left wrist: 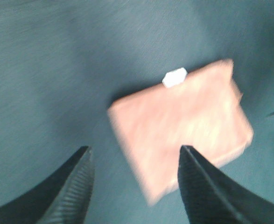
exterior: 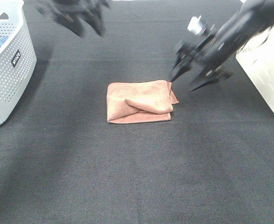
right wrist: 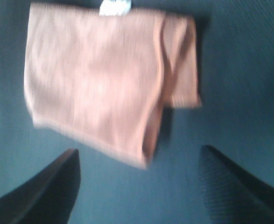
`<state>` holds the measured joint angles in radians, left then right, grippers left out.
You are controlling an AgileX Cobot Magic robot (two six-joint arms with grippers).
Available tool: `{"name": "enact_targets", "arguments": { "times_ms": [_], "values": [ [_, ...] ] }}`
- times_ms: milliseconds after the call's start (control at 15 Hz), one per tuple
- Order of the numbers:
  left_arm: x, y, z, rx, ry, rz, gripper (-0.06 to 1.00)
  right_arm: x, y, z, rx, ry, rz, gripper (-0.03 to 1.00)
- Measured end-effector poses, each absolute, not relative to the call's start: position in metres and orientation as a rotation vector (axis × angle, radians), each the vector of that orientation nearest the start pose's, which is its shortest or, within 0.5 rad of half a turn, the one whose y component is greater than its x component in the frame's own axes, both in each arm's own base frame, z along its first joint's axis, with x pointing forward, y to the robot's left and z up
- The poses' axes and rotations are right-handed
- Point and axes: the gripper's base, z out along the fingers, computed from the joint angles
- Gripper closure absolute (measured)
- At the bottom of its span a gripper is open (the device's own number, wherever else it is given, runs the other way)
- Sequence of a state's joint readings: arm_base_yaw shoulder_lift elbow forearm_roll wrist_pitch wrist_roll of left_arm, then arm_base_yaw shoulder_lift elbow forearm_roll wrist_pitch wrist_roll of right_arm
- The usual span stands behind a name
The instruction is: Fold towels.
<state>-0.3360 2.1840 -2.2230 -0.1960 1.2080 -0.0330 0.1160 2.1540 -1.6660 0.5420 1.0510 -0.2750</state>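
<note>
**Now: folded towel on the table, both pincers released**

The terracotta towel (exterior: 139,101) lies folded in a rough rectangle mid-table (exterior: 137,177). The right pincer (exterior: 192,78) hovers just beside its far right corner, fingers spread and empty. The left pincer (exterior: 83,21) hangs well apart above, likewise spread, holding nothing.

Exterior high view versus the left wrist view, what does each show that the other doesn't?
Only the exterior high view shows the grey basket, the white bin and the whole open right end effector beside the towel. Only the left wrist view shows the towel's white tag and the left end effector open, close up. Both show the folded terracotta towel lying free on the dark table.
</note>
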Motion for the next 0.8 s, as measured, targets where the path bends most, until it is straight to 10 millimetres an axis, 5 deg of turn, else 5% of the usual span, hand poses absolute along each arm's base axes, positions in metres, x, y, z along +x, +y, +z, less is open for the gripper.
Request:
{"name": "enact_targets", "arguments": {
  "times_ms": [467, 667, 800],
  "values": [
    [0.389, -0.150, 0.424, 0.360, 2.393, -0.345, 0.42, 0.383, 0.073, 0.303, -0.217, 2.818, 0.478, 0.30],
    [0.335, -0.124, 0.441, 0.333, 2.413, -0.253, 0.42, 0.332, 0.063, 0.347, -0.248, 2.730, 0.390, 0.30],
    [0.315, -0.116, 0.437, 0.321, 2.444, -0.235, 0.42, 0.315, 0.058, 0.352, -0.256, 2.724, 0.354, 0.30]
  ]
}}
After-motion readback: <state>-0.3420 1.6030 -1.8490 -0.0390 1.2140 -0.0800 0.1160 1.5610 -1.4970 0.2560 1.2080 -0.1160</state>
